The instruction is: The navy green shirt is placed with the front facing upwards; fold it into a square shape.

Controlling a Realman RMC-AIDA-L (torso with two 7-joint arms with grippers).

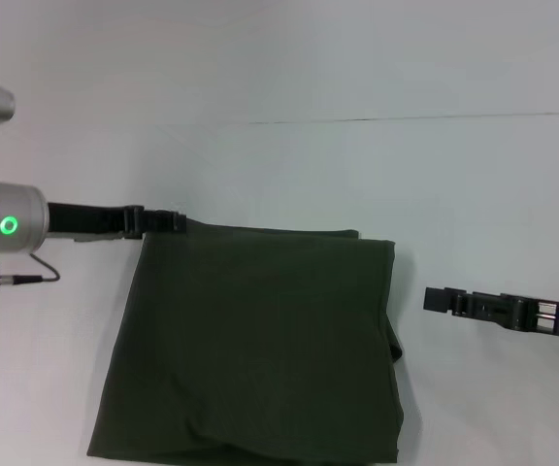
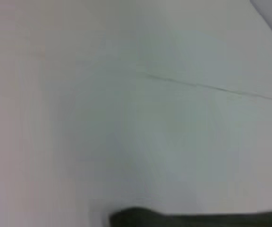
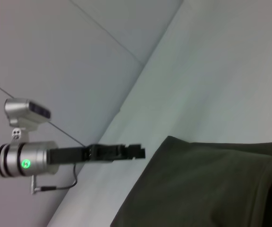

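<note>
The navy green shirt (image 1: 255, 345) lies folded on the white table (image 1: 406, 175), a dark olive block that is nearly square, a little wider toward the near edge of the head view. No lettering or collar shows; only plain fabric faces up. Its far edge runs straight across, its right edge shows stacked layers with a small bulge of cloth partway down, and a shallow crease runs along the near left part.

The left gripper (image 1: 175, 221) reaches in from the left, its black fingers at the shirt's far left corner — touching or just beside the fabric edge, and the head view does not settle which. The right wrist view shows the same gripper (image 3: 138, 152) with its tip just short of the corner of the shirt (image 3: 207, 189); whether the fingers are parted or closed cannot be told. The left wrist view gives only a dark strip of the shirt (image 2: 197, 220) below bare table (image 2: 126, 118).

The right gripper (image 1: 433, 300) hangs to the right of the shirt, apart from the cloth and holding nothing — its finger spread cannot be told either.
</note>
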